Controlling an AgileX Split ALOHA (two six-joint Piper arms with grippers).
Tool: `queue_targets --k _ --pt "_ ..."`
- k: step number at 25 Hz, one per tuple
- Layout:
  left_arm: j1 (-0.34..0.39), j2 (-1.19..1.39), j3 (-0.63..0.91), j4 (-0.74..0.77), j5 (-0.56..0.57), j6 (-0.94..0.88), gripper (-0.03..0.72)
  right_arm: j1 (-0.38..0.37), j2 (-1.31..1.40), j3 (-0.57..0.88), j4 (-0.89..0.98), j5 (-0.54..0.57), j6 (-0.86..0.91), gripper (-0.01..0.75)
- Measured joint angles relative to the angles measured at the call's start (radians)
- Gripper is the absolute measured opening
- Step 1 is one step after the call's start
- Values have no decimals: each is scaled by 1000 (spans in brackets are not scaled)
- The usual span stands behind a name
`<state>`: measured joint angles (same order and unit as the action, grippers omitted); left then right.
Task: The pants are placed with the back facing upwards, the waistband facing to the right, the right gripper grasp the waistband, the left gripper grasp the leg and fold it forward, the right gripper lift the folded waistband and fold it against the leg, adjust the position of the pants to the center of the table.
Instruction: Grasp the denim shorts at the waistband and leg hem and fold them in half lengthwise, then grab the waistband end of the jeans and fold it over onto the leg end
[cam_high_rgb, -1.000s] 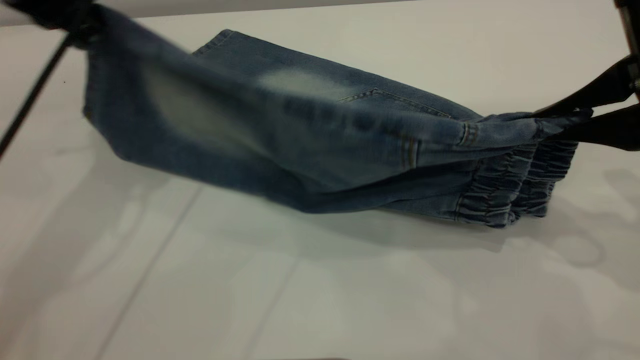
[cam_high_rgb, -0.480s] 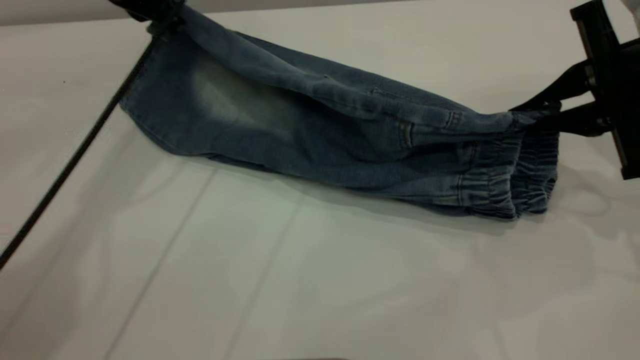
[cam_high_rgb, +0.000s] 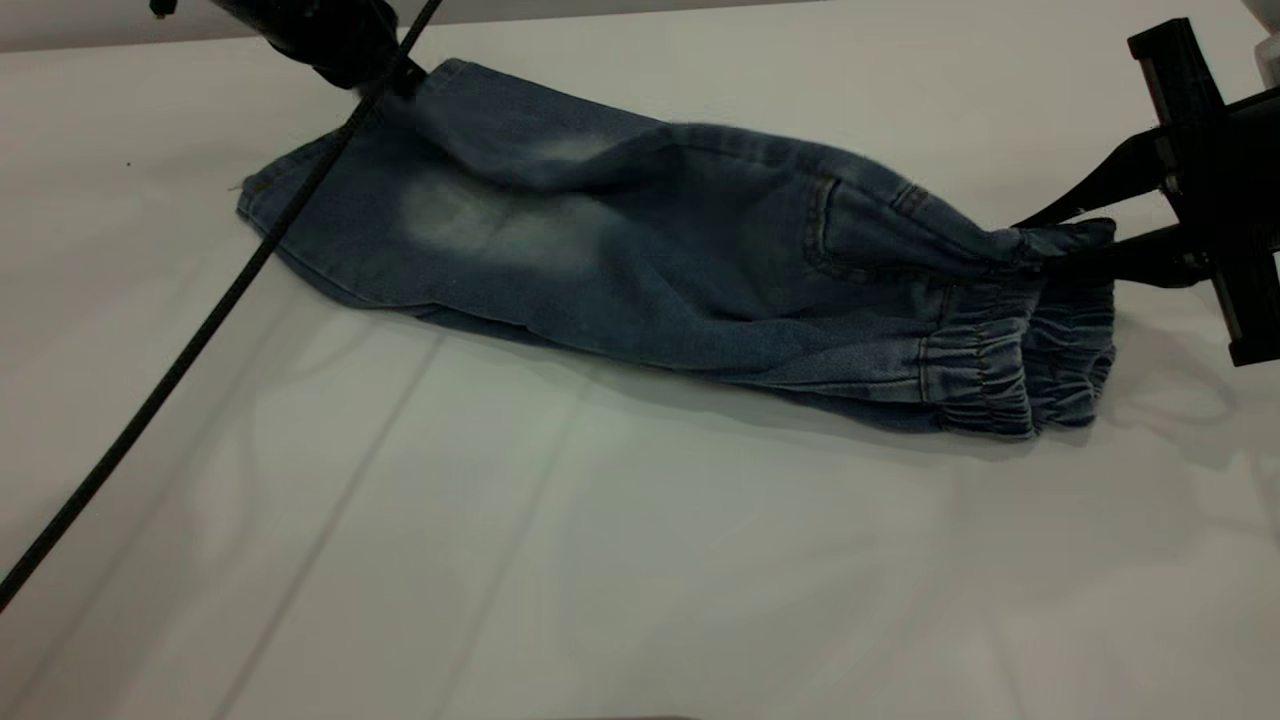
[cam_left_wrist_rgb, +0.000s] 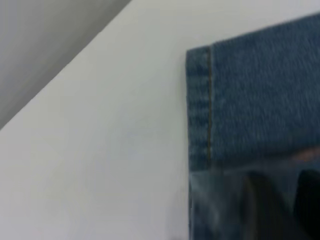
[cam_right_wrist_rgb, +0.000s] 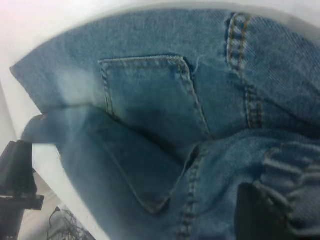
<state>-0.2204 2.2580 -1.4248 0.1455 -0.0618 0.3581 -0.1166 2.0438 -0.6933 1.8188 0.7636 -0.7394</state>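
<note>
The pants lie folded lengthwise on the table, stretched from the far left toward the right edge, with the waistband at the right end; the right gripper comes in from the right edge and its two pointed fingers are opening around the upper corner of the waistband, which is drawn up off the table into a small peak while the ruched band below it sags down to the surface; in the right wrist view the gathered band sits bunched next to a dark finger, and a back pocket with tan stitching lies beyond it. The left gripper is at the far left corner, over the hem of the leg, touching or pinching it; whether its fingers are closed I cannot tell; in the left wrist view the stitched hem lies flat on the white surface with the dark, blurred fingers over the cloth. A black cable runs diagonally from the left gripper across the lower leg end and down to the near left edge. The table is plain white with faint creases; a grey strip of background shows beyond its far edge.
</note>
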Motion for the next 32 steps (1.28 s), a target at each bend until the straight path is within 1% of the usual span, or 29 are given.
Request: queue_targets --k 3,5,7,9,11,14,16,18,22,24,27,30,32 --pt "0 19 -11 0 -14 -87 281 0 0 -1 0 -2 -3 227" --pt "0 24 -11 0 -16 -162 328 0 0 -4 0 7 -22 294" --pt "0 26 -12 0 -12 -219 360 0 0 -11 -1 40 -49 367" --pt "0 28 -12 1 1 -253 372 0 0 -16 0 95 -78 447" --pt "-2 28 -12 1 25 -265 378 0 0 -17 0 163 -114 510" --pt "-9 15 -12 1 67 -268 379 0 0 -17 -1 264 -155 575" --pt "-15 0 -12 1 76 -263 380 0 0 -17 -6 308 -177 587" --pt "-22 -10 -12 1 84 -253 380 0 0 -17 -47 326 -182 587" --pt "-36 -15 -12 1 86 -239 380 26 0 0 -197 308 -128 587" --pt "-44 -15 -12 1 89 -238 380 58 0 31 -259 227 -93 587" --pt "-60 -15 -12 1 91 -238 380 111 0 75 -255 100 -77 587" --pt "-74 -15 -12 1 95 -238 380 127 0 80 -185 15 -117 587" --pt "-80 -15 -12 1 100 -238 380 127 0 79 -109 -5 -146 587"
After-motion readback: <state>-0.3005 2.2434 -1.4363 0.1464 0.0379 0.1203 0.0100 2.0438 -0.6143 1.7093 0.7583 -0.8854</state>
